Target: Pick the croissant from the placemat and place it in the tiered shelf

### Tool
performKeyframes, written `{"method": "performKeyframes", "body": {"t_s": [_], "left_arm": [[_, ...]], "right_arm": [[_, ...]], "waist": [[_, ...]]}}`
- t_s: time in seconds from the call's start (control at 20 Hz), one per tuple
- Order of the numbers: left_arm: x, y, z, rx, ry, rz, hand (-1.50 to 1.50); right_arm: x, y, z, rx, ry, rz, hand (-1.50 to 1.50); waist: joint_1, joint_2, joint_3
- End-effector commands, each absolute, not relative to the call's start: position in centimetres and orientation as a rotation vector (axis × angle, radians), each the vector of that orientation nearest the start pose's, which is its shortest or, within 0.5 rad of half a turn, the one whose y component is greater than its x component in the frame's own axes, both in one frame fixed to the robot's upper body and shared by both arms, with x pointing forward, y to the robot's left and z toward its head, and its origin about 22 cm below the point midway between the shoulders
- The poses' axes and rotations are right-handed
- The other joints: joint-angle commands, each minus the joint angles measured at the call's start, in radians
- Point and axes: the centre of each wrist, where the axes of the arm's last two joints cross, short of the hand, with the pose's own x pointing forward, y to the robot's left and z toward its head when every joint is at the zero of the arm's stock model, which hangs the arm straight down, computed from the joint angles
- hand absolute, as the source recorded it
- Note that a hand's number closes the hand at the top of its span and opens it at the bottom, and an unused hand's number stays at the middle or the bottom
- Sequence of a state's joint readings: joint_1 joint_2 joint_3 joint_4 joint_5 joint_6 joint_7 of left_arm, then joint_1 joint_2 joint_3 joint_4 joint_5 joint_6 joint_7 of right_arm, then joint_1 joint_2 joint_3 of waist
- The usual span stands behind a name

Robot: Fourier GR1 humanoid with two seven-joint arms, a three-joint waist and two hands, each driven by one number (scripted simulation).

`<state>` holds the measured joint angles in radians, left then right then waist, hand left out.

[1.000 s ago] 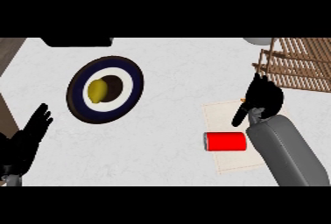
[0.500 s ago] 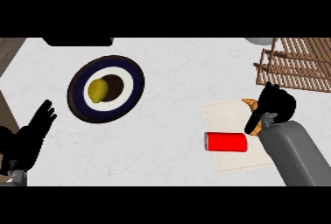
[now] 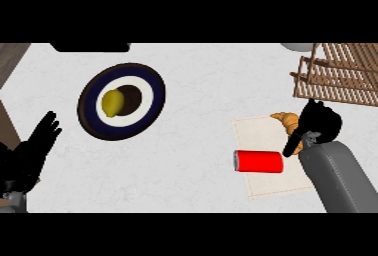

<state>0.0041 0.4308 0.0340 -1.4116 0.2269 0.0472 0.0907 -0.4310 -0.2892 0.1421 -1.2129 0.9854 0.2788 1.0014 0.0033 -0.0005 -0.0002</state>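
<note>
Leftmost, the left robot hand (image 3: 33, 150) hovers open above the tabletop (image 3: 199, 90). Rightward, the croissant (image 3: 286, 120) lies on the placemat (image 3: 255, 132), beside a red can (image 3: 258, 161); the right robot hand (image 3: 319, 122) curls onto it. Best: close fully, then lift toward the tiered shelf (image 3: 339, 75).

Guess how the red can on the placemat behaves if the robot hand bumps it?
The red can lies on its side on the placemat, so it would probably roll. It looks rigid and smooth, likely slippery. The right robot hand is close by at the croissant.
</note>
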Motion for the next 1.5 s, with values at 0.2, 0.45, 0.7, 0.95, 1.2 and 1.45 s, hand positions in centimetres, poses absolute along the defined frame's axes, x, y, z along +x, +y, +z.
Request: {"method": "performKeyframes", "body": {"t_s": [0.2, 0.45, 0.7, 0.95, 1.2, 1.45], "left_arm": [[24.0, 33.5, -0.4, 0.257, -1.329, -0.043, 0.0], [22.6, 34.3, 0.6, 0.253, -1.322, -0.045, 0.0], [22.1, 37.0, 0.3, 0.238, -1.34, -0.061, 0.0], [23.8, 36.4, -0.1, 0.251, -1.327, -0.05, 0.0], [22.7, 34.3, -0.4, 0.258, -1.33, -0.044, 0.0], [22.1, 35.4, -0.6, 0.262, -1.3, -0.027, 0.0]], "right_arm": [[33.2, -26.3, 2.3, -1.193, -0.365, 0.747, -1.5], [32.0, -24.7, 1.3, -1.169, -0.365, 0.716, 1.5], [34.2, -25.3, 0.4, -1.168, -0.391, 0.774, 1.5], [34.2, -24.6, 0.7, -1.234, -0.389, 0.808, 1.5], [33.2, -26.3, 1.8, -1.253, -0.589, 0.901, 1.5], [31.9, -26.5, 5.0, -0.928, -1.144, 1.258, 1.5]], "waist": [[-0.002, 0.001, 0.0], [-0.001, -0.001, 0.0], [0.007, 0.002, 0.0], [0.001, 0.001, 0.0], [0.0, 0.0, 0.0], [-0.02, -0.015, 0.004]]}}
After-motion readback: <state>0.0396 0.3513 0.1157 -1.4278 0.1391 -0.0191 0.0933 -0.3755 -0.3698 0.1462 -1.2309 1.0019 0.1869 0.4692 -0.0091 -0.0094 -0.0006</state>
